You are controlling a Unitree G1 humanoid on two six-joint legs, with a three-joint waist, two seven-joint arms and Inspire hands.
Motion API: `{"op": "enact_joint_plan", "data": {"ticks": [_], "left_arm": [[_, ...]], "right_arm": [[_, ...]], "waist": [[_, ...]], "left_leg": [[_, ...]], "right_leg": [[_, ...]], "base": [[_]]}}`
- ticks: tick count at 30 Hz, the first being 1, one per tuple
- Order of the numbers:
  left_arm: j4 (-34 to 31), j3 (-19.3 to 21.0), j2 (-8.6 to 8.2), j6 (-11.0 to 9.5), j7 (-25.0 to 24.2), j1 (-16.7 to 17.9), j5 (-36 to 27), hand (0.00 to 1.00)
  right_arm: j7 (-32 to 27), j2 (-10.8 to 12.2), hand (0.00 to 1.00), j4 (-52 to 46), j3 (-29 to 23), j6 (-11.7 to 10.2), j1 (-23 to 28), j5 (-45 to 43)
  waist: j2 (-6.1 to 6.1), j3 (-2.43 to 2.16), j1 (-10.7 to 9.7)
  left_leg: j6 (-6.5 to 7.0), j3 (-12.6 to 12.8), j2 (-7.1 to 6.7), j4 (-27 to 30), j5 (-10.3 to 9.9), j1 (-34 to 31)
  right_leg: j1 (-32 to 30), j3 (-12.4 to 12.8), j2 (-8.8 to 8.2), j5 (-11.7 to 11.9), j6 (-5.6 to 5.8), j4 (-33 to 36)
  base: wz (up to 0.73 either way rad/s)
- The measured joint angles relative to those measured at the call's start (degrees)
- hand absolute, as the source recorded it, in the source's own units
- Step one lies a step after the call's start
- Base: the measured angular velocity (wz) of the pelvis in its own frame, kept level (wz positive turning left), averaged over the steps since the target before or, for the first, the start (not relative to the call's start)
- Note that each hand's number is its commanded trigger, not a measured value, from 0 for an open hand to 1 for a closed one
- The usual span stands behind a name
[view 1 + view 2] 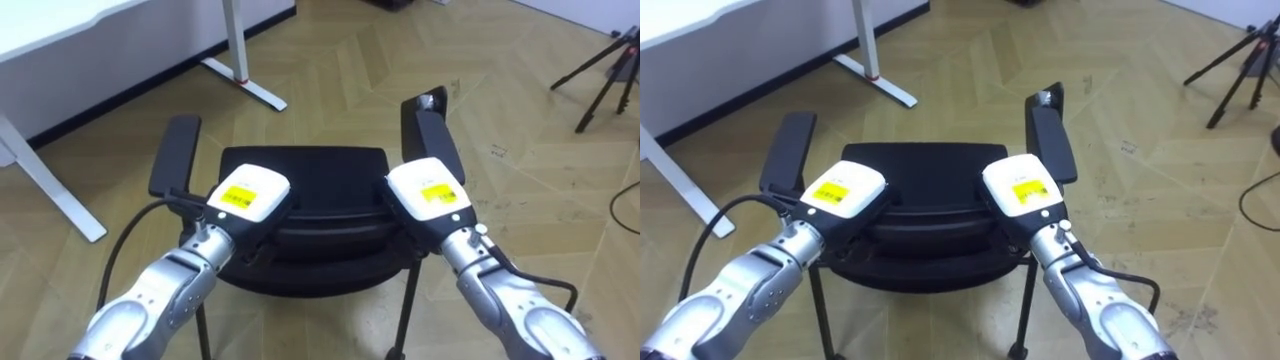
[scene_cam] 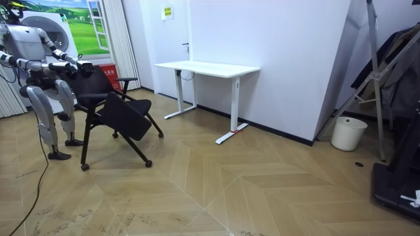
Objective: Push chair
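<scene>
Room view showed the robot standing behind the black chair, apart from the white desk. In the left eye view, the left hand and right hand lay on the top of the chair's backrest, their fingers hidden beyond it, so whether they gripped could not be told.

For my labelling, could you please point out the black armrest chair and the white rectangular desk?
black armrest chair [image 2: 126, 117]: room view, tilted seat panel.
white rectangular desk [image 2: 207, 68]: room view, tabletop.
</scene>
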Motion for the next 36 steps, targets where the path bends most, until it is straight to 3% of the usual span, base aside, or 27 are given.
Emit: {"op": "enact_joint_plan", "data": {"ticks": [4,7,10,12,14,16,19,20,21,24,26,28,29,30,31,32,33,34,35,36], "left_arm": [[1.72,0.0,-0.2,-0.66,0.61,-0.15,0.02,1.0],[3.37,0.13,-0.41,-1.21,1.1,-0.15,0.04,1.0],[5.01,0.13,-1.04,-1.39,1.52,-0.21,0.0,1.0],[5.47,0.15,-1.29,-1.44,2.12,0.16,-0.14,1.0],[5.68,0.19,-1.54,-1.52,2.47,0.54,-0.36,1.0],[6.3,0.15,-2.29,-1.82,3.37,0.67,-0.34,1.0],[5.14,0.14,-2.1,-2.52,4.33,2.38,-0.45,1.0],[4.71,-0.08,-2.09,-2.79,4.66,2.71,-0.36,1.0],[4.28,-0.09,-2.09,-2.97,4.81,3.04,-0.32,1.0],[3.26,0.01,-1.87,-2.96,4.86,2.97,-0.26,1.0],[2.84,0.4,-1.54,-2.98,4.8,2.86,-0.37,1.0],[2.41,0.79,-1.39,-3.09,4.79,2.76,-0.41,1.0],[2.34,0.99,-1.38,-3.29,4.78,2.28,-0.42,1.0],[2.9,1.09,-1.4,-3.35,4.79,1.46,-0.61,1.0],[3.12,1.1,-1.38,-3.36,4.78,0.96,-0.93,1.0],[4.1,1.03,-1.4,-3.5,4.59,0.2,-1.46,1.0],[5.12,0.74,-1.5,-4.1,4.47,-0.4,-1.48,1.0],[5.55,0.5,-1.45,-4.29,4.56,-0.47,-1.48,1.0],[5.91,-0.13,-0.78,-4.57,4.75,-0.64,-1.46,1.0],[5.66,-0.53,0.05,-4.66,5.01,-0.64,-1.46,1.0]], "right_arm": [[-0.06,0.07,1.0,0.32,0.18,-0.01,0.28,-0.12],[-0.12,0.68,1.0,1.37,0.36,-0.14,0.18,-0.26],[-0.13,0.78,1.0,2.51,0.55,-0.72,0.15,0.09],[-0.18,0.78,1.0,2.49,0.59,-0.93,0.49,-0.19],[-1.15,0.72,1.0,2.55,0.53,-1.05,1.05,-0.24],[-2.54,-0.08,1.0,2.45,0.35,-1.46,1.82,-0.12],[-4.82,-0.83,1.0,2.25,0.36,-2.38,3.34,-0.17],[-6.03,-1.44,1.0,2.15,0.45,-2.54,4.05,-0.11],[-6.48,-1.84,1.0,1.59,0.52,-2.65,4.41,-0.26],[-7.52,-2.22,1.0,1.64,0.41,-2.7,4.33,-0.11],[-8.67,-2.15,1.0,1.6,0.42,-2.94,4.34,-0.09],[-9.53,-2.02,1.0,1.37,0.28,-2.98,4.42,0.12],[-9.62,-2.09,1.0,1.11,0.04,-2.98,4.25,0.18],[-9.64,-2.0,1.0,1.55,-0.05,-2.96,3.38,0.21],[-9.63,-1.85,1.0,1.79,0.1,-2.96,2.66,0.21],[-9.06,-1.59,1.0,2.32,0.2,-2.93,2.05,0.12],[-8.88,-1.62,1.0,2.66,0.22,-3.03,2.42,0.14],[-8.88,-1.62,1.0,2.96,0.34,-3.25,2.73,0.23],[-8.9,-1.33,1.0,3.73,0.61,-3.61,3.21,0.8],[-8.9,-0.89,1.0,3.64,0.67,-3.64,3.62,0.94]], "waist": [[-0.07,0.02,0.23],[-0.1,0.15,0.46],[-0.12,0.36,0.65],[0.49,0.78,0.65],[1.1,1.04,0.43],[1.15,0.91,0.54],[2.03,0.59,2.04],[2.22,0.48,2.56],[1.95,0.09,3.39],[1.25,-0.12,3.53],[0.35,-0.25,3.5],[-0.58,-0.45,3.34],[-1.17,-0.52,3.5],[-1.13,-0.38,3.54],[-1.1,-0.06,3.53],[-0.39,0.09,3.4],[-0.07,0.23,3.2],[-0.06,0.37,3.18],[0.57,0.46,2.95],[0.94,0.27,3.12]], "left_leg": [[-0.47,0.22,0.42,2.27,-0.29,-0.71],[-1.48,0.36,1.27,6.96,-1.69,-1.98],[-2.07,1.48,1.93,14.57,-2.42,-4.63],[-1.99,1.74,3.44,26.01,-2.5,-9.73],[-1.63,1.52,4.99,33.66,-2.68,-15.13],[-0.99,1.58,3.8,31.56,-3.08,-19.52],[-0.9,2.56,2.4,18.14,-0.66,-23.56],[0.01,2.47,1.75,14.11,2.34,-24.37],[0.25,2.46,1.42,11.82,5.2,-24.21],[1.94,2.97,-0.37,10.39,9.02,-23.36],[2.64,4.11,-1.85,10.98,9.23,-22.92],[4.19,5.3,-3.34,12.36,8.15,-22.59],[5.68,5.91,-4.54,13.58,7.09,-22.5],[6.35,6.16,-5.31,15.3,5.02,-22.35],[6.57,6.13,-5.35,16.31,4.34,-22.18],[6.83,6.09,-5.23,18.08,2.52,-21.82],[7.24,5.47,-5.25,18.89,0.88,-20.48],[7.29,5.04,-5.24,18.98,0.21,-19.62],[7.48,4.18,-5.09,18.79,-0.94,-17.84],[7.61,2.68,-5.07,18.64,-1.87,-17.0]], "right_leg": [[0.3,-0.74,0.15,-0.16,-0.23,0.17],[1.03,-1.73,0.13,-0.9,-0.9,0.97],[1.35,-2.65,0.03,-2.53,-1.76,2.85],[2.07,-3.39,0.55,-3.71,-2.69,4.21],[2.31,-3.28,1.52,-5.33,-3.43,6.18],[1.89,-3.59,1.41,-7.23,-3.95,8.15],[2.21,-3.75,1.32,-8.68,-3.44,9.21],[2.57,-3.5,1.31,-9.58,-3.06,9.26],[2.8,-2.66,1.16,-9.88,-2.71,9.29],[2.9,-1.93,-0.52,-11.58,-1.84,10.37],[2.96,-1.59,-2.43,-13.61,-0.95,11.87],[3.34,-1.63,-4.42,-15.11,0.2,12.84],[3.35,-2.11,-5.96,-16.02,1.21,14.5],[1.89,-5.34,-7.48,-16.57,2.38,19.94],[0.39,-7.23,-8.38,-16.05,3.32,24.37],[-2.35,-9.21,-10.19,-13.07,4.84,33.18],[-4.56,-10.08,-11.25,-8.29,4.93,39.67],[-5.43,-10.29,-11.61,-5.5,4.93,42.0],[-6.63,-10.3,-11.79,-0.09,5.06,45.57],[-8.37,-10.25,-11.36,0.81,5.32,47.87]], "base": [[0.05],[0.09],[0.12],[0.24],[0.3],[0.14],[-0.3],[-0.18],[-0.15],[-0.09],[-0.05],[-0.02],[-0.1],[-0.17],[-0.18],[0.0],[0.08],[0.2],[0.14],[0.04]]}}
